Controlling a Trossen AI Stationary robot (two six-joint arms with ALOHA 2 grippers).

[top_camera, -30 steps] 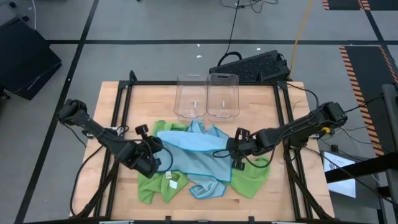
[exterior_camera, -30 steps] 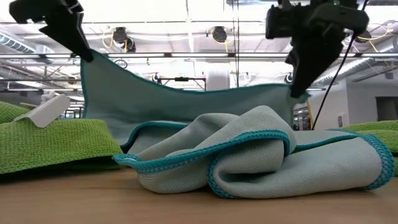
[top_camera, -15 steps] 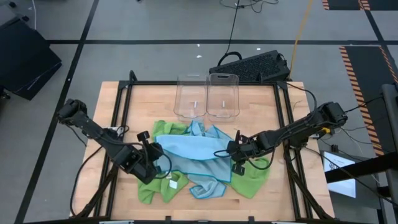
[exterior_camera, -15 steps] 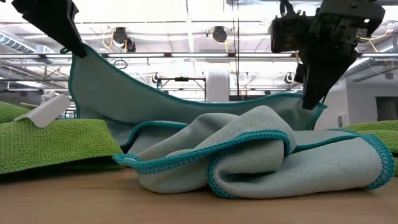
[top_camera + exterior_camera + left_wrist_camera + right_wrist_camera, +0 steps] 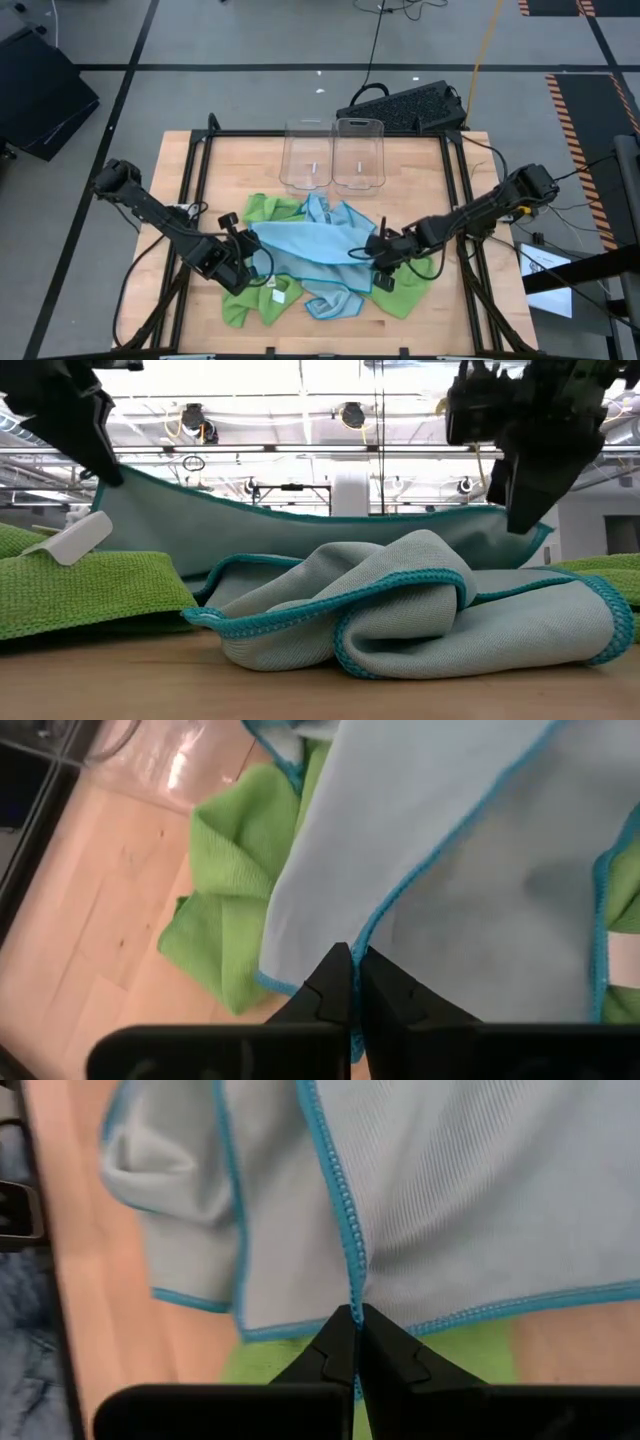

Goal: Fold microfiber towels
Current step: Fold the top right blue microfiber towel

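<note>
A light blue microfiber towel (image 5: 310,240) with a teal hem spans between my two grippers over a pile of towels in the middle of the table. My left gripper (image 5: 248,256) is shut on its left end and my right gripper (image 5: 378,254) on its right end. In the low view the towel (image 5: 300,540) hangs like a curtain between my left gripper (image 5: 100,465) and my right gripper (image 5: 522,518). Under and around it lie lime green towels (image 5: 255,295) (image 5: 405,285). A second light blue towel (image 5: 420,610) lies crumpled in front. My left gripper pinches the towel's teal-hemmed edge (image 5: 368,942) near a corner between its two fingers, slanting down from the table's left. That end is lifted clear, and the cloth hangs below it toward the pile. My right gripper pinches the towel where two teal hems meet (image 5: 350,1285), at a corner, slanting down from the table's right. One layer or several, I cannot tell. The upper edge (image 5: 320,515) runs to the other gripper with a slight sag.
Two clear plastic bins (image 5: 307,155) (image 5: 358,152) stand side by side at the far middle of the table. A white tag (image 5: 70,540) sticks up from the green towel at the left. Bare wood (image 5: 200,180) shows on the far left and far right.
Both grippers have sunk and come a little toward the table's near edge, still shut on the light blue towel. My right gripper has rolled at the wrist. The towel's upper edge now hangs lower, close above the pile. The crumpled towel in front has stayed put.
</note>
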